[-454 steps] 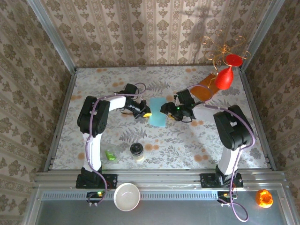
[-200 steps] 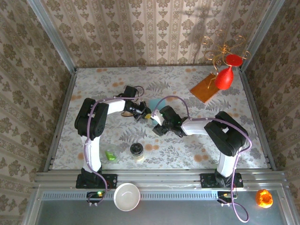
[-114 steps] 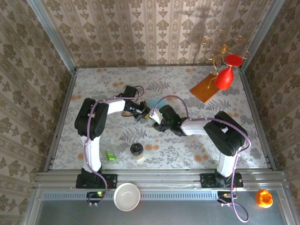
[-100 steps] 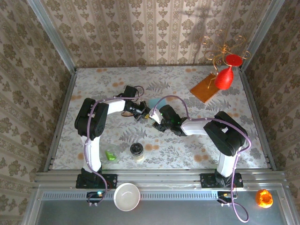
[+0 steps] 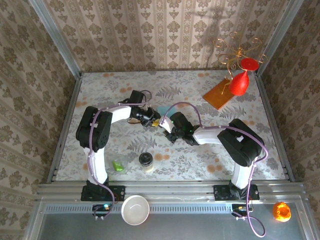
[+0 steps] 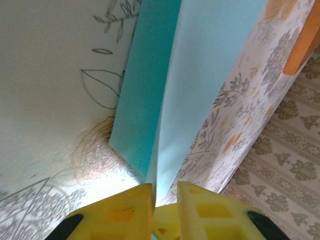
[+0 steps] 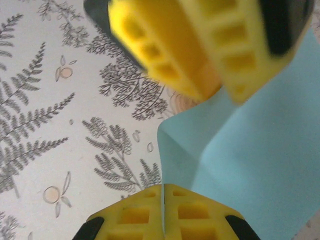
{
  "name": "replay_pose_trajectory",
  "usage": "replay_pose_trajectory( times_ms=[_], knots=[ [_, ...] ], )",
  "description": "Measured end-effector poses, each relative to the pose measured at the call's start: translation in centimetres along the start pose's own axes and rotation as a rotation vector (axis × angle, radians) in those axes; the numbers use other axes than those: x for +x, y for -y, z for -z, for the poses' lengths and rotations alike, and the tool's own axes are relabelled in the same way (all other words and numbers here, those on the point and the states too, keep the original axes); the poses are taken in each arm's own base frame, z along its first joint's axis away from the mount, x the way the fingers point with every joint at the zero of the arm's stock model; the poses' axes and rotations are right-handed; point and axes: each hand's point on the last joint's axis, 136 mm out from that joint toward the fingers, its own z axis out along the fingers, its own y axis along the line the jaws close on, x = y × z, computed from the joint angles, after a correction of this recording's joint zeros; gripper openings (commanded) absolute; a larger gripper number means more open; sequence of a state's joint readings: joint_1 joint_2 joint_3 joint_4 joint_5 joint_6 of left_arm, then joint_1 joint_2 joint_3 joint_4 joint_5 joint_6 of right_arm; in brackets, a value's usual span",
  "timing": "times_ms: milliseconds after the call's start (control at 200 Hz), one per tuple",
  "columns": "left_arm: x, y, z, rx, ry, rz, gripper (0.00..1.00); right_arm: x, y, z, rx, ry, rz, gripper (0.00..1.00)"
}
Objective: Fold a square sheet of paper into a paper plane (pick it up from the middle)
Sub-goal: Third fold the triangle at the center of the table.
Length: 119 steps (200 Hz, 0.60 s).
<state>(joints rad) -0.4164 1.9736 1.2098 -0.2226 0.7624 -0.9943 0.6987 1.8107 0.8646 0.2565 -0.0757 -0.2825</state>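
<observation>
Fingers of the right end effector [image 7: 163, 189] are pressed flat together on the near edge of the square sheet of paper [image 7: 260, 150], around the middle of the tabletop [image 7: 60, 125]. Those of the left end effector [image 6: 165, 189] stand narrowly parted, the sheet's creased edge running into the gap. Thin, matte cyan paper bends along one sharp fold. Both pairs of fingers are ribbed yellow plastic. Fern and orange flower prints cover the tabletop.

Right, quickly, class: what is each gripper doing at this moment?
Left gripper: jaws slightly apart, edge of the square sheet of paper between them; grip cannot be told.
Right gripper: closed, pinching the same sheet.
</observation>
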Motion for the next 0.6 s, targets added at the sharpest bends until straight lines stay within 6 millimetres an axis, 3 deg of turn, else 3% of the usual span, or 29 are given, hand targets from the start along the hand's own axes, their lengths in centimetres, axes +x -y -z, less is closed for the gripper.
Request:
replay_pose_trajectory(
  times_ms=[170, 255, 440, 595],
  knots=[
    [-1.7, 0.4, 3.1, 0.007, 0.084, -0.029, 0.25, 0.1, -1.5, 0.6, -0.097, -0.004, -0.055, 0.00],
    [-1.8, 1.2, 3.5, 0.007, 0.096, -0.065, 0.24, -0.2, -2.2, 1.0, -0.147, 0.002, -0.091, 0.00],
    [-1.2, 3.0, 1.5, -0.006, 0.059, -0.142, 0.18, -0.1, -3.2, 1.3, -0.212, -0.004, -0.161, 0.00],
    [-0.9, 1.4, -1.5, -0.056, -0.001, -0.141, 0.14, 0.2, -3.4, 1.5, -0.238, -0.019, -0.214, 0.00]
  ],
)
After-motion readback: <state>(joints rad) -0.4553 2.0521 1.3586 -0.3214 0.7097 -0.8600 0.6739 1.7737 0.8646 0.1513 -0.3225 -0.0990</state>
